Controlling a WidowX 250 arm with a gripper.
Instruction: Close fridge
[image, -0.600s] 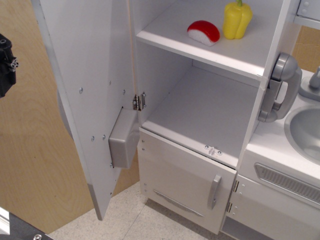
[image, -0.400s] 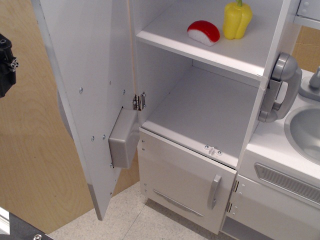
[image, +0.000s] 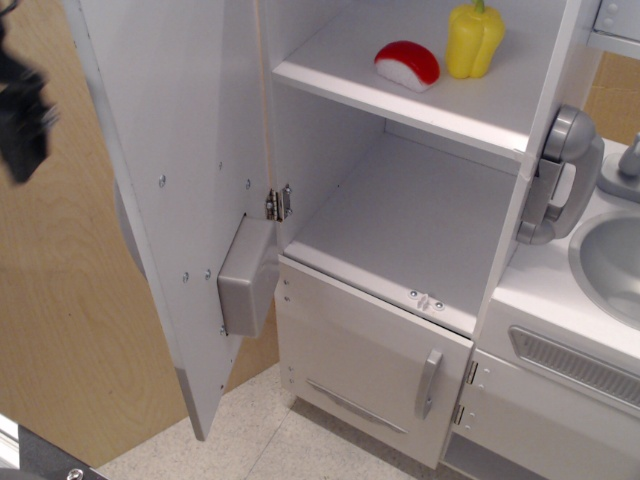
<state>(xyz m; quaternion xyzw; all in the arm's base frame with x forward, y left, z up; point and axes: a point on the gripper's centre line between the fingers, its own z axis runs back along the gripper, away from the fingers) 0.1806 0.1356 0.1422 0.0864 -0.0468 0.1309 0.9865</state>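
The tall white toy fridge (image: 400, 210) stands open. Its large door (image: 170, 180) is swung out to the left, inner side facing me, with a grey box (image: 245, 275) on its back. Inside, the upper shelf holds a red-and-white sushi piece (image: 407, 63) and a yellow pepper (image: 473, 38). The lower shelf is bare. My gripper (image: 22, 115) is a dark blurred shape at the far left edge, to the left of the open door and apart from it. Its fingers are out of view.
A smaller white lower door (image: 370, 365) with a short grey handle is shut below the fridge. A grey toy phone (image: 558, 175) hangs on the fridge's right side. A sink (image: 610, 262) and a vent grille (image: 575, 365) lie at right. A wood panel (image: 60, 330) is behind the door.
My gripper has moved slightly right at the left edge and is now motion-blurred. The fridge door has not moved.
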